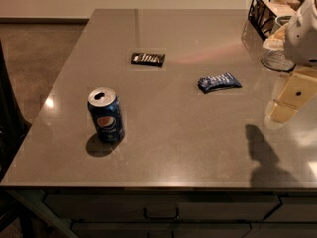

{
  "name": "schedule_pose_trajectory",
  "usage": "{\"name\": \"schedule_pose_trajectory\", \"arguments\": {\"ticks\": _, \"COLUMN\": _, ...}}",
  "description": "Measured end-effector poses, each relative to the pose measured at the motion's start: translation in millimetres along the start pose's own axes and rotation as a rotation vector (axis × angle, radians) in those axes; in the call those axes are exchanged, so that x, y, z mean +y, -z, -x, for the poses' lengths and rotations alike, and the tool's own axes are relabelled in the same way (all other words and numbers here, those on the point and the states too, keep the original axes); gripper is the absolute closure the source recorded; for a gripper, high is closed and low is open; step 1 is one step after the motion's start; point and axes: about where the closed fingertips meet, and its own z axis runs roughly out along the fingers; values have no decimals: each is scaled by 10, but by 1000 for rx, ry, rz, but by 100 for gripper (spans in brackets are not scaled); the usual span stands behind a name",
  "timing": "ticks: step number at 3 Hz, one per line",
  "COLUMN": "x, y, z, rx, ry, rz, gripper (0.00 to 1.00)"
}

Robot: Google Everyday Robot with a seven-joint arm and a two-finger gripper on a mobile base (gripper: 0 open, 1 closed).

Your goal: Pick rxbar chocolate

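Black chocolate bar [148, 59] flat toward the far edge of the tabletop [198, 143], hand [288, 103] above the right edge, open and empty

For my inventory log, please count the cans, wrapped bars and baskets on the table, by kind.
Cans: 1, the can
Bars: 2, the black rxbar and the blue bar
Baskets: 1, the basket, far right
Total: 4
The gripper hangs above the table near its right edge.
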Motion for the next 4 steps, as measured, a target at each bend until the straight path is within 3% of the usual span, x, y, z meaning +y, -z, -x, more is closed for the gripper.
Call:
{"name": "schedule_pose_trajectory", "arguments": {"ticks": 1, "x": -2, "y": 2, "z": 4, "rx": 0, "ry": 0, "rz": -1, "gripper": 0}}
{"name": "schedule_pose_trajectory", "arguments": {"ticks": 2, "x": -206, "y": -127, "z": 210, "rx": -20, "ry": -8, "rz": 1, "gripper": 0}}
{"name": "schedule_pose_trajectory", "arguments": {"ticks": 4, "x": -806, "y": -659, "z": 933, "rx": -90, "ry": -36, "rz": 53, "gripper": 0}}
